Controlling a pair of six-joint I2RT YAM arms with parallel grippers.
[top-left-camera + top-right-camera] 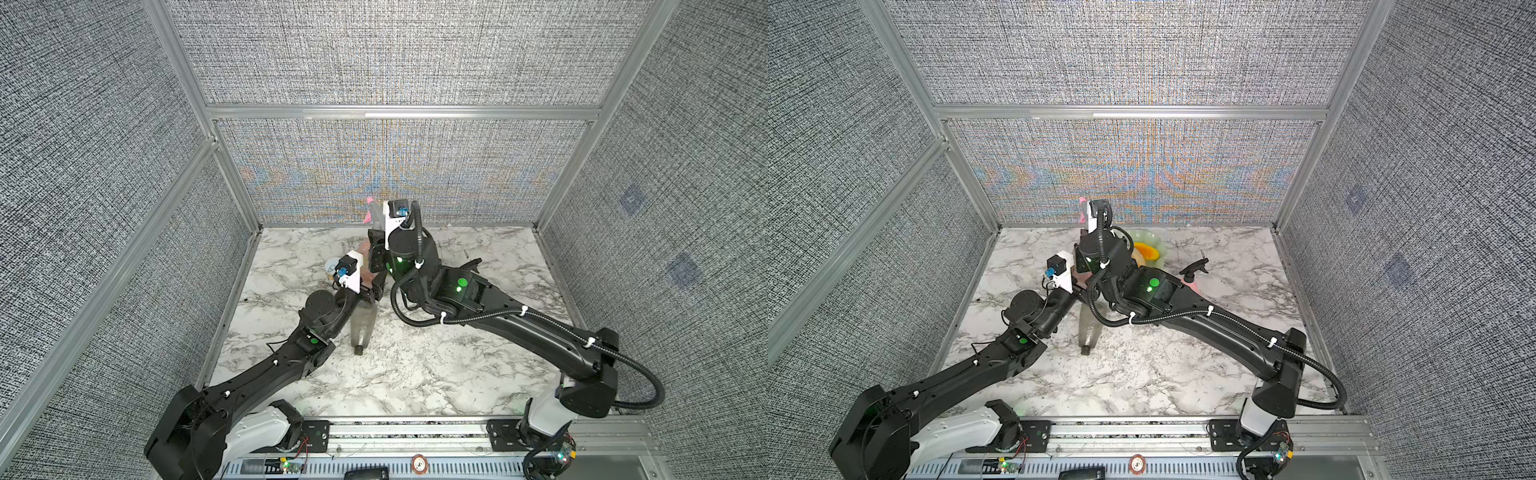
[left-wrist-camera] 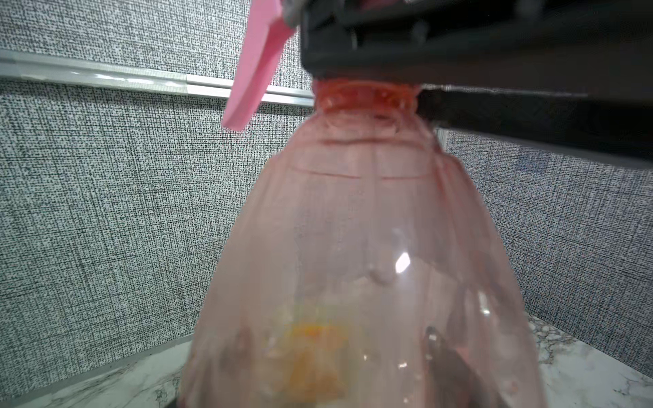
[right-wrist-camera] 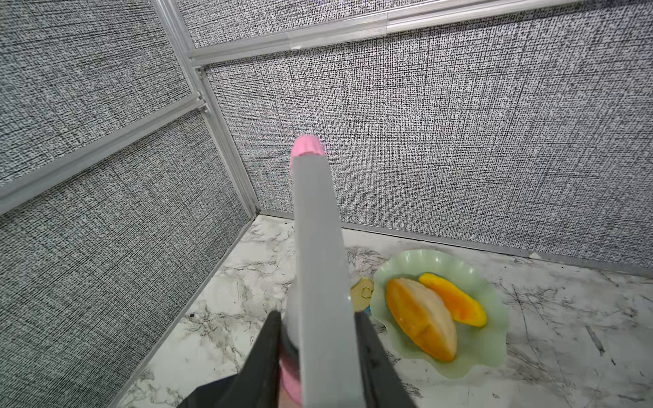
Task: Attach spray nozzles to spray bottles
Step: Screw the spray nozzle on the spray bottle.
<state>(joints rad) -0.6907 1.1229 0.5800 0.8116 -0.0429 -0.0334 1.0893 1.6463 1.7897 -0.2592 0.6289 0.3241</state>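
Top views first: both arms meet over the back of the marble desk (image 1: 415, 374). The right pincer (image 1: 375, 239) has the grey-and-pink nozzle (image 1: 373, 211) up in the air, spout towards the back wall. The left pincer (image 1: 371, 291) reaches in from below. Only a sliver of the clear pink bottle (image 1: 366, 269) shows between them. The smoky grey bottle (image 1: 363, 324) lies on its side mid-desk, neck bare. The black nozzle (image 1: 1194, 266) lies loose off to the right.

Over to the left wrist view: the pink bottle fills the frame, upright, its neck (image 2: 364, 99) tucked right under the right pincer, pink trigger (image 2: 258, 70) hanging to one side. A dark finger (image 2: 445, 353) shows against the lower body, so I read the left pincer as clamped on the bottle. Whether the collar has caught the thread, I cannot tell.

Right wrist view: two black fingers pinch the grey head at its base, narrow and firm. A green dish (image 3: 441, 256) of mango slices sits beyond.

The dangers now: if the head sits tilted, twisting could cross-thread it. The thin wall could buckle or spin in the left grip. And a slip up here drops bottle and nozzle onto the dish or the grey bottle.
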